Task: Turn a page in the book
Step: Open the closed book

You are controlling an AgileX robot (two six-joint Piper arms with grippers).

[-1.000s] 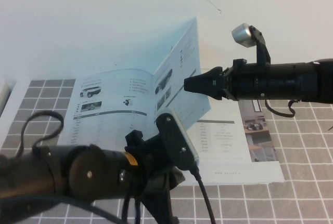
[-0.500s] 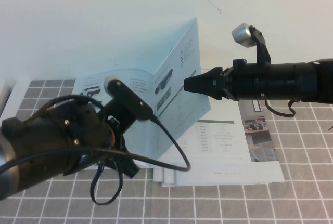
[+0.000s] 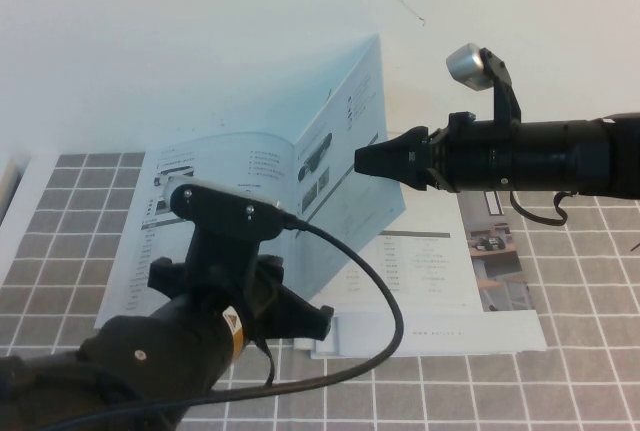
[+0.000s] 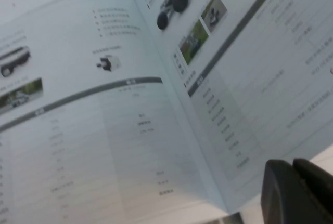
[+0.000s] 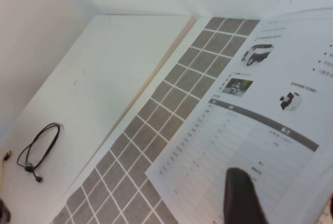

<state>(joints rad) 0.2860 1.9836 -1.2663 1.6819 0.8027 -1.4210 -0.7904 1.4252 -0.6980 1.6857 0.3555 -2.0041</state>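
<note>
the book (image 3: 215, 206) is lying open on a grey checked mat (image 3: 600, 251), and the page (image 3: 350, 141) is standing upright near its spine. the right gripper (image 3: 362, 161) is pinching that leaf's edge, fingers narrow. the left gripper (image 4: 296, 193) is hovering at the book's near edge, fingers closed together, holding nothing.
</note>
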